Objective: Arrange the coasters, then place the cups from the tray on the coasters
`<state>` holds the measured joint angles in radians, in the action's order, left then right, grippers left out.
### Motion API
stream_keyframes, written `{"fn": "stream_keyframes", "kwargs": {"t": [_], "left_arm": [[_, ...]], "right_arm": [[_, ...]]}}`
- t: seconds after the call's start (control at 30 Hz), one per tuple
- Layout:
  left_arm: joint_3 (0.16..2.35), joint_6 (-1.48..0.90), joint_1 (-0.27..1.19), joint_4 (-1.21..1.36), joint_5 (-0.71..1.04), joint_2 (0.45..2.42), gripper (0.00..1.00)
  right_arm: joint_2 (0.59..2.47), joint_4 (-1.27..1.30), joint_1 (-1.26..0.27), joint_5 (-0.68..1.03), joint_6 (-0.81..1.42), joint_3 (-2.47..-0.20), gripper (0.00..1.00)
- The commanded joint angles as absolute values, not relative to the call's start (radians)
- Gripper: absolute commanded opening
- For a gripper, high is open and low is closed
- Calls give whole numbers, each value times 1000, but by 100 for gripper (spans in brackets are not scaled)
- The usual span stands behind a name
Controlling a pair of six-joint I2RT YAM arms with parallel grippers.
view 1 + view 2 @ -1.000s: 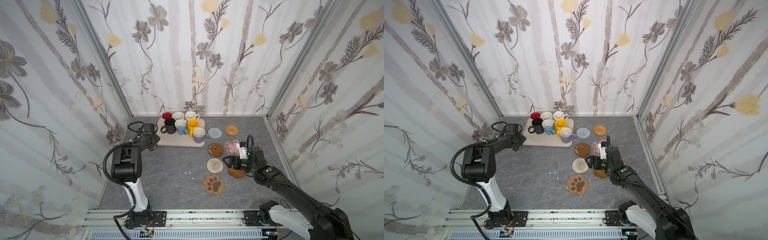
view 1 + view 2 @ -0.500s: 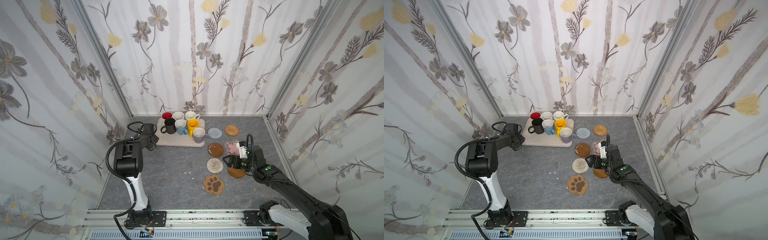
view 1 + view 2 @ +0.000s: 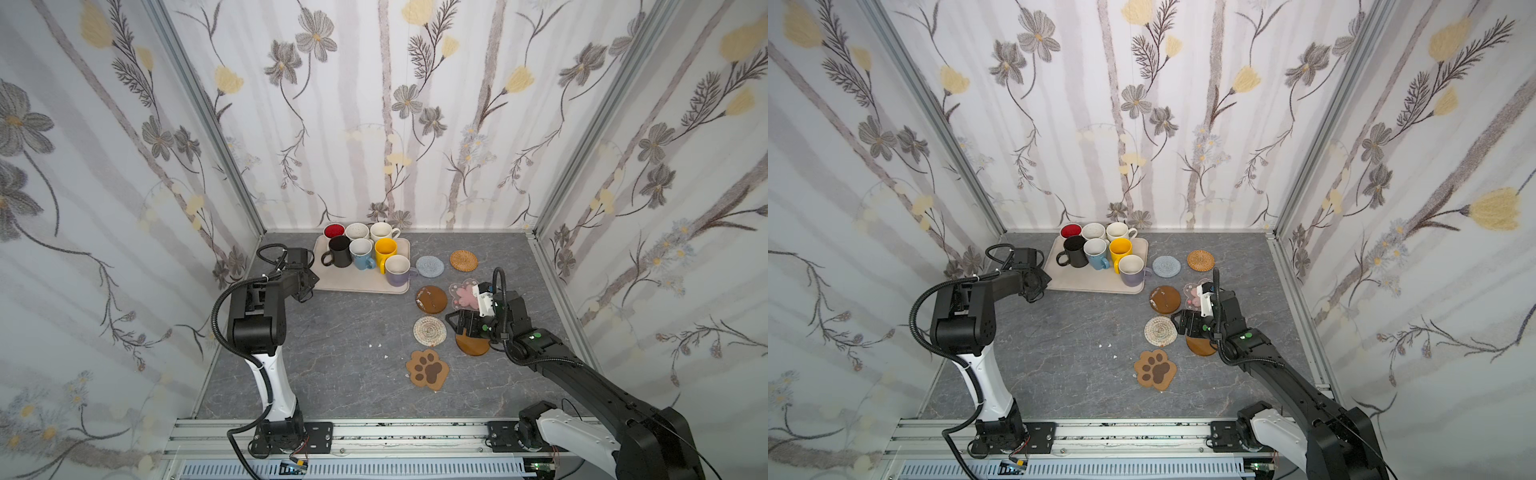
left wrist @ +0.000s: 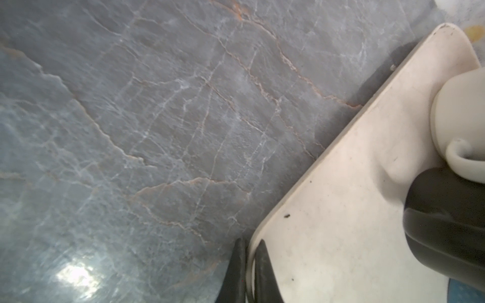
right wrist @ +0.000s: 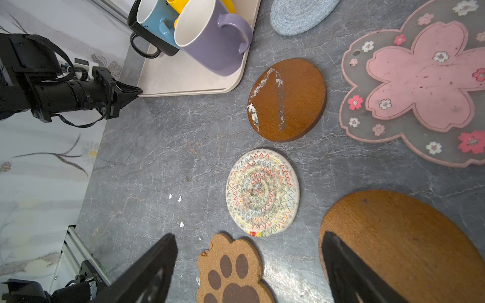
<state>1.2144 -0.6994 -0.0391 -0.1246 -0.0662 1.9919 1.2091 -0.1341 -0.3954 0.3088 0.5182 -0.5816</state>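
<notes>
left end effector (image 4: 250, 251) clamped on tray (image 4: 341, 236) corner rim, right end effector (image 5: 248, 236) spread wide over amber disc (image 5: 406, 249), spiral coaster (image 5: 262, 192) and paw coaster (image 5: 231, 272) just beside

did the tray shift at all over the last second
No. The tray keeps its place: its right edge stands as close to the pale blue coaster as before, though the left gripper has now shut on its left rim.
</notes>
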Motion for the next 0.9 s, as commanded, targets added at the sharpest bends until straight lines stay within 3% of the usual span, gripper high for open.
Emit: {"fn": "stream_keyframes", "kwargs": {"t": [0.0,0.87], "left_arm": [[1198,-745,-40,-155,-71,1982,0],[930,-806,-41,-105,-98,1787,0]], "right_arm": [[1203,-104,-395,325,508,-584,88],[1130,-125,-392,330,508,-535,88]]}}
